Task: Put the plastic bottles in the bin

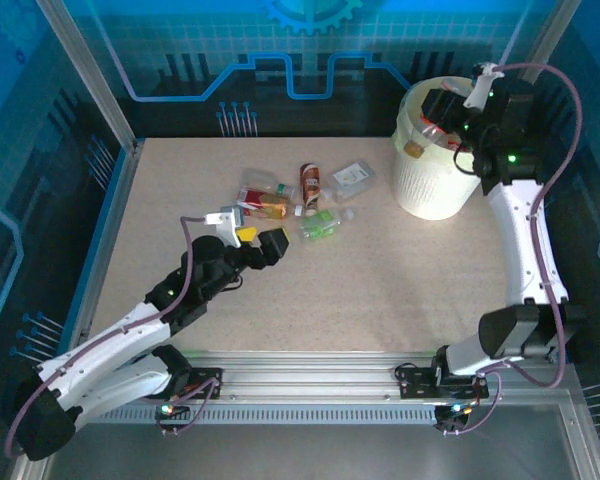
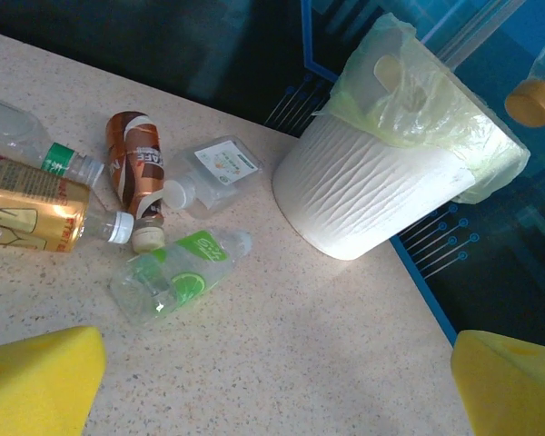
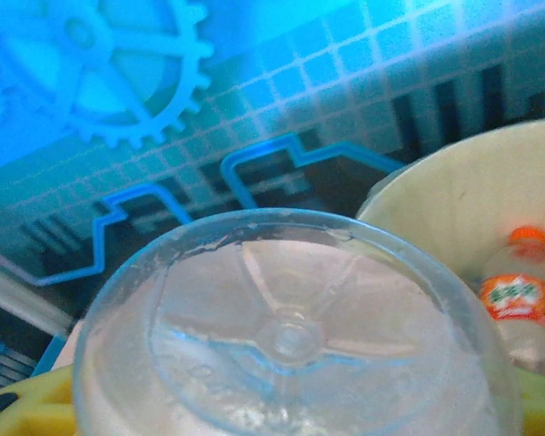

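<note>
Right wrist view: we see the right gripper [image 3: 286,413] clamped on a clear bottle [image 3: 291,336]. The bottle's ribbed base faces the lens, and a yellow finger [image 3: 18,409] edges out on either side of it. Just past it on the right opens the bin [image 3: 463,191], lined in pale yellow. Inside lies an orange-labelled bottle [image 3: 520,295] with an orange cap.

In the top external view we find this gripper above the bin at the far right of the table [image 1: 380,280]. The held bottle is tilted downward, its orange cap [image 1: 413,147] over the left part of the bin's mouth.

The left gripper [image 1: 265,235] hovers near the middle of the table, jaws spread wide with nothing between them.

In the left wrist view we see loose bottles lying on the table just beyond it:
- a crushed green-labelled bottle [image 2: 177,277], nearest the gripper
- a brown-labelled bottle [image 2: 134,168] behind that one
- a flat clear bottle [image 2: 220,168] towards the bin
- a gold-and-red-labelled bottle [image 2: 27,218] on the left
- a clear bottle with a green band [image 2: 36,145] on the left, beside the gold-and-red one

All of these lie to the left of the bin's white ribbed wall.
</note>
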